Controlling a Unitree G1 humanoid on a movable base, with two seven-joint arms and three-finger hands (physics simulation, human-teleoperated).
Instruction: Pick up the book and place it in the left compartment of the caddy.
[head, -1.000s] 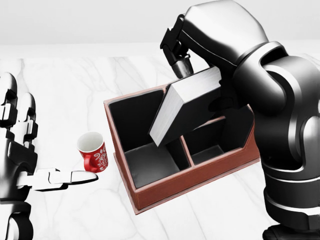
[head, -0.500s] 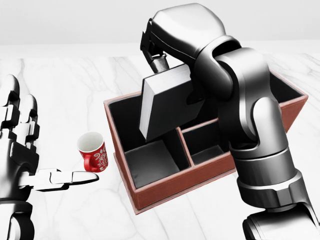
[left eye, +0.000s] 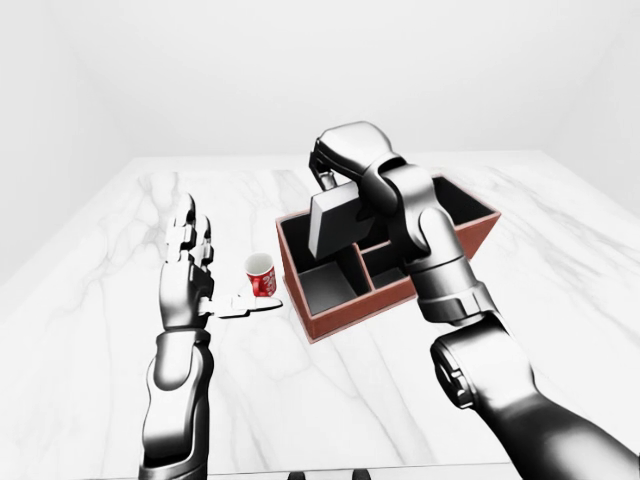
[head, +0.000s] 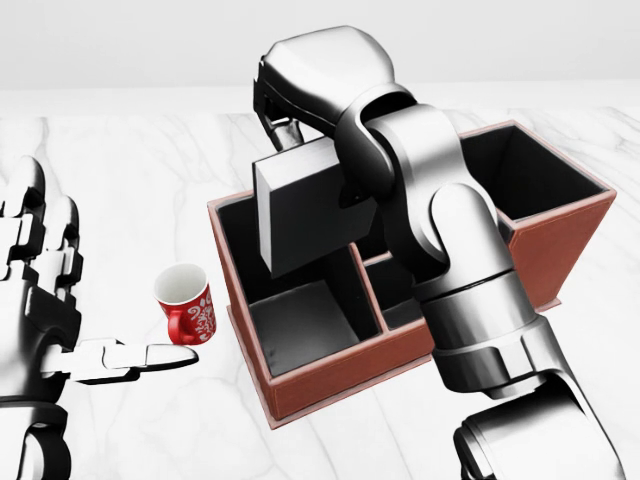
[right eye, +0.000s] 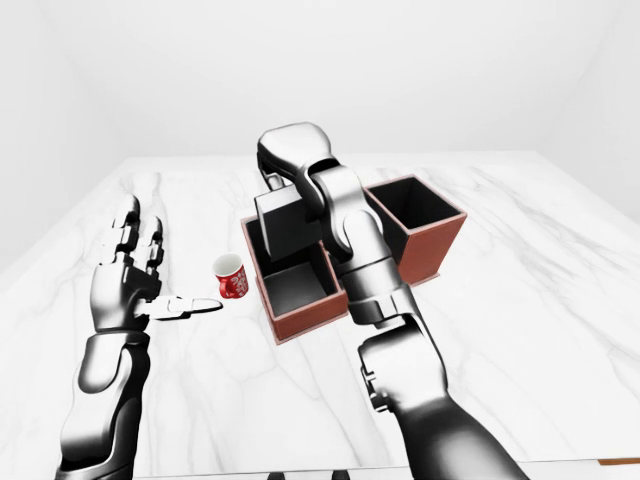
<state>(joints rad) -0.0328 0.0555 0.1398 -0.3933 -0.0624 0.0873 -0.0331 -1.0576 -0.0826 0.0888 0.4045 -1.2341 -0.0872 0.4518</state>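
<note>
My right hand (head: 287, 128) is shut on the top edge of the book (head: 310, 205), a dark grey volume with a white page edge. The book hangs almost upright, slightly tilted, over the left compartment (head: 300, 318) of the reddish-brown caddy (head: 330, 385). The lower end of the book is about level with the caddy's rim; whether it touches the caddy cannot be told. My right forearm crosses over the caddy's middle and hides part of the right compartments. My left hand (head: 90, 290) stands open at the left of the head view, fingers up, holding nothing.
A red patterned mug (head: 187, 305) stands on the white marble table (head: 130, 180), just left of the caddy and close to my left thumb. The caddy's tall right compartment (head: 530, 180) is open at the top. The table's far edge (left eye: 330, 158) meets a white wall.
My right arm has swung left with the book, and the book has turned from steeply slanted to nearly upright over the left compartment. The left hand and mug have not moved.
</note>
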